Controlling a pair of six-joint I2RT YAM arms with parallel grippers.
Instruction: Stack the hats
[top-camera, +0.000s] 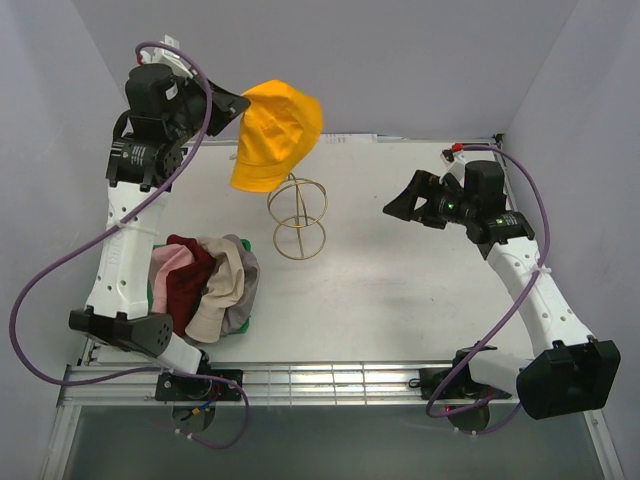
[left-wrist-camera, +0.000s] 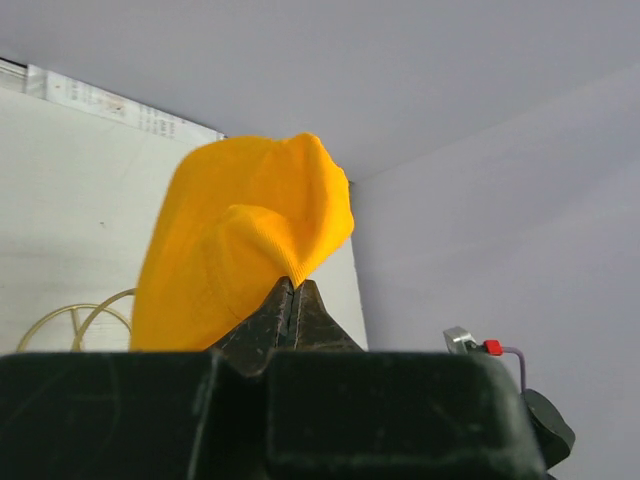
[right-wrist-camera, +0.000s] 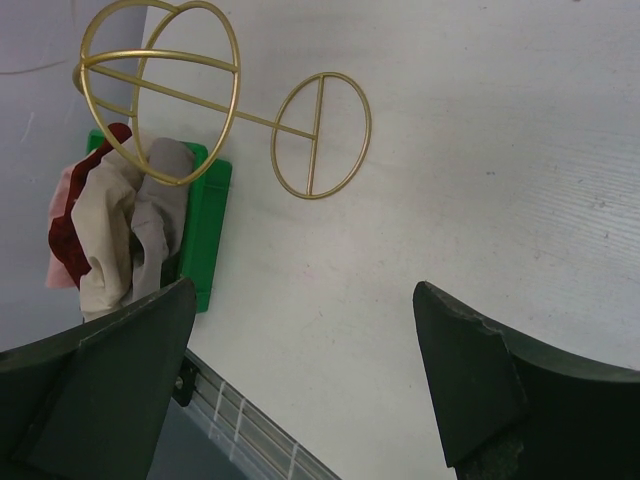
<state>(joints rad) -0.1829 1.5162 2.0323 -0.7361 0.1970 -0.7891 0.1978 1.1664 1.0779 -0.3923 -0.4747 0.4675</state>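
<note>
Left wrist view: left pincer (left-wrist-camera: 293, 288) pinches the yellow-orange hat (left-wrist-camera: 240, 235), seemingly its brim, just beyond the tips.

Left gripper (top-camera: 243, 108) is up at far left, pinching the yellow-orange hat (top-camera: 277, 135) by its edge; the hat hangs in the air and its lower hem overlaps the top of the gold wire stand (top-camera: 298, 216). The stand is upright mid-table (top-camera: 400, 310). Near left, a heap: pink hat (top-camera: 168, 262), dark red hat (top-camera: 188, 288), cream-beige hat (top-camera: 222, 290), grey hat (top-camera: 245, 295), bunched and touching, with a sliver of green tray (top-camera: 154, 296) underneath. Right gripper (top-camera: 395, 208) hovers right of the stand, pointing left, holding nothing.
</note>
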